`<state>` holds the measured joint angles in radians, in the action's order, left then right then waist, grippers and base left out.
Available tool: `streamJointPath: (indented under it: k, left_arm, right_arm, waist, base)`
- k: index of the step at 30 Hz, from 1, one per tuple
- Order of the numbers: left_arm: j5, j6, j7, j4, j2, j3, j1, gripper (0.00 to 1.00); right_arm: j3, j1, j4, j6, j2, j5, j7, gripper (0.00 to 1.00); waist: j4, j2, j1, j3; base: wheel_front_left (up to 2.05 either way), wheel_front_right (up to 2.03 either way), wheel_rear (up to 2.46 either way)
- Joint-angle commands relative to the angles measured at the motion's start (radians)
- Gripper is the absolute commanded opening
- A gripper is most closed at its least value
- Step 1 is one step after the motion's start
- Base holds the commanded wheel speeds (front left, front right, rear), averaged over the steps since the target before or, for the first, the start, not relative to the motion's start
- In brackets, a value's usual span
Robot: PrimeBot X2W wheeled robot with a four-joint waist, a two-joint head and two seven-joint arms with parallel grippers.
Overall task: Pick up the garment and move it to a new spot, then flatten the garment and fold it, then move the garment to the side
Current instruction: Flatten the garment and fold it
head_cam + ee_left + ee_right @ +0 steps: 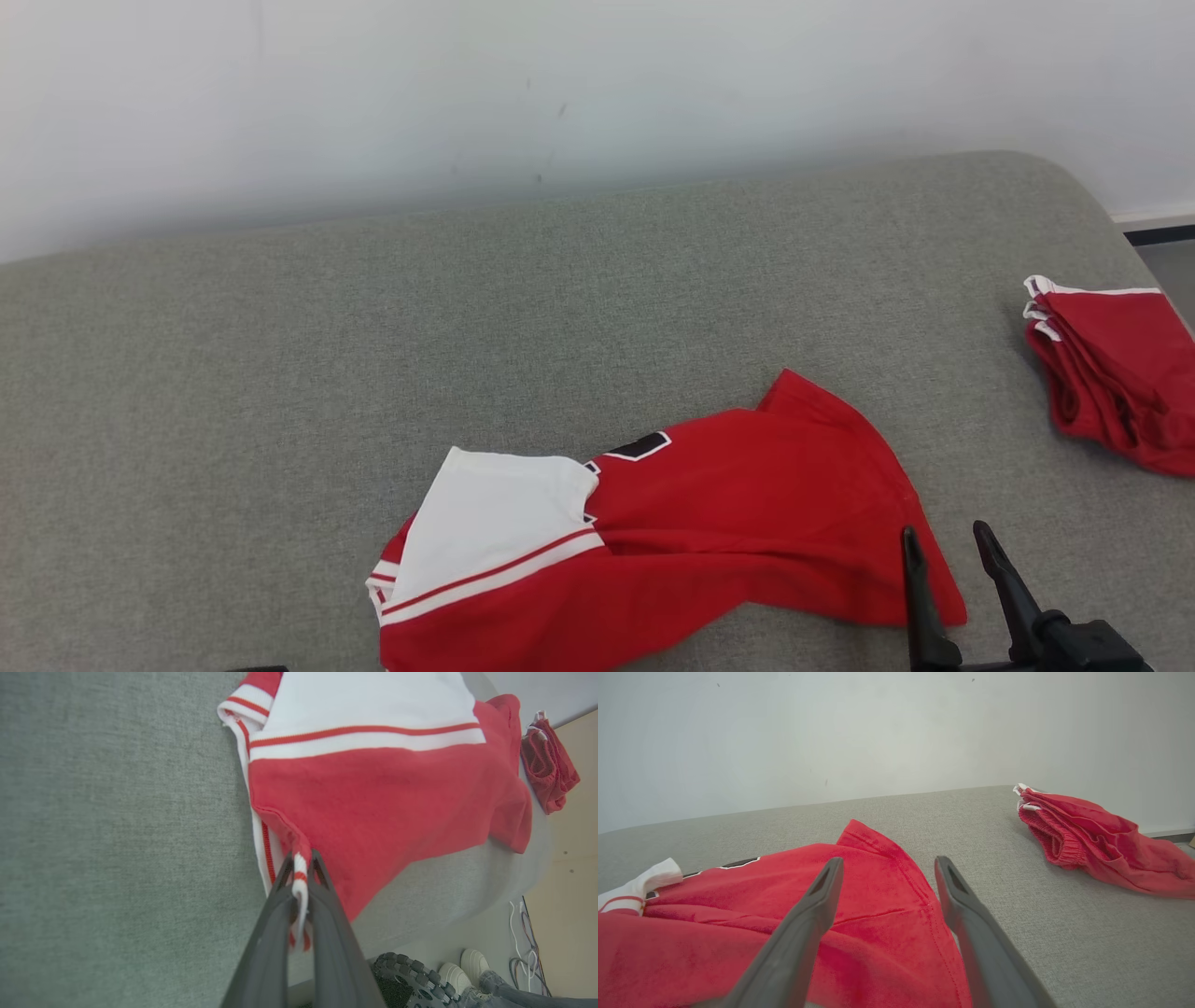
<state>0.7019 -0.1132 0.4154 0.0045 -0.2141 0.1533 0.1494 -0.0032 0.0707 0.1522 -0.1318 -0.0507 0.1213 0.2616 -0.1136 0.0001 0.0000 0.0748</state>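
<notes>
The garment [709,523] is a red jersey with a white sleeve panel and red-white striped trim, lying crumpled near the front of the grey cushion [467,317]. In the left wrist view my left gripper [301,858] is shut on the garment's [383,798] striped white-and-red edge, which is pinched between the two dark fingers. My right gripper [943,537] stands open at the lower right, its fingertips over the garment's right corner; in the right wrist view my right gripper [887,865] has the red cloth [859,896] just below and nothing between its fingers.
A second red garment [1116,369] with white trim lies folded at the cushion's right edge, also the red pile [1087,835]. A pale wall [560,93] rises behind the cushion. In the left wrist view a person's white shoes [462,970] and loose cables [528,947] are on the floor.
</notes>
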Motion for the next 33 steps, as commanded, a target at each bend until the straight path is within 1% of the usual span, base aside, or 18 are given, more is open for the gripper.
streamJointPath:
  k: [1,6,10,12,16,22,23,24,25,29,33]
  left_arm:
    - [-0.01,0.01,0.01,-0.009,-0.017,-0.001,0.022,0.0]
    - [-0.066,0.043,0.009,-0.016,-0.048,0.002,0.055,0.0]
    - [-0.108,0.052,-0.015,0.02,-0.056,0.018,0.051,0.0]
    - [-0.137,0.054,-0.038,0.044,-0.06,0.025,0.036,0.0]
    - [-0.216,0.089,-0.11,0.105,-0.074,0.027,0.005,0.0]
    - [-0.263,0.122,-0.168,0.175,-0.074,0.025,-0.019,0.0]
    - [-0.267,0.129,-0.186,0.182,-0.076,0.019,-0.026,0.15]
    - [-0.265,0.134,-0.197,0.19,-0.072,0.018,-0.028,0.78]
    - [-0.269,0.138,-0.207,0.197,-0.07,0.016,-0.029,1.0]
    - [-0.274,0.147,-0.26,0.204,-0.068,0.003,-0.04,1.0]
    - [-0.268,0.152,-0.365,0.195,-0.054,-0.023,-0.038,1.0]
  right_arm:
    - [0.0,-0.008,0.001,0.002,0.0,0.005,0.004,1.0]
    - [-0.005,-0.009,0.005,0.002,0.0,0.009,0.004,1.0]
    - [-0.008,-0.009,0.005,0.002,0.0,0.01,0.004,1.0]
    - [-0.007,-0.01,0.005,0.002,0.0,0.012,0.004,1.0]
    - [-0.005,-0.013,0.008,0.002,0.0,0.016,0.004,1.0]
    - [-0.002,-0.01,0.012,0.002,0.0,0.019,0.004,1.0]
    - [-0.002,-0.009,0.013,0.002,0.0,0.019,0.004,1.0]
    - [-0.004,-0.008,0.013,0.002,0.0,0.02,0.004,1.0]
    - [-0.006,-0.006,0.013,0.002,0.0,0.02,0.004,1.0]
    - [-0.013,0.004,0.015,0.002,0.0,0.02,0.004,1.0]
    - [-0.015,0.012,0.018,0.002,0.0,0.015,0.004,1.0]
  waist:
    - [-0.002,-0.0001,0.0,0.002]
    - [-0.009,-0.0001,0.0,0.005]
    - [-0.011,-0.0001,0.0,0.005]
    - [-0.012,-0.0001,0.0,0.004]
    - [-0.013,-0.0001,0.0,0.001]
    - [-0.015,-0.0001,0.0,-0.006]
    - [-0.015,-0.0001,0.0,-0.007]
    - [-0.015,-0.0001,0.0,-0.009]
    - [-0.014,-0.0001,0.0,-0.011]
    - [-0.006,-0.0001,0.0,-0.022]
    - [0.006,-0.0001,0.0,-0.04]
  base:
    - [0.0,0.0,0.0]
    - [0.0,0.0,0.0]
    - [0.0,0.0,0.0]
    - [0.0,0.0,0.0]
    - [0.0,0.0,0.0]
    - [0.0,0.0,0.0]
    - [0.0,0.0,0.0]
    - [0.0,0.0,0.0]
    - [0.0,0.0,0.0]
    - [0.0,0.0,0.0]
    - [0.0,0.0,0.0]
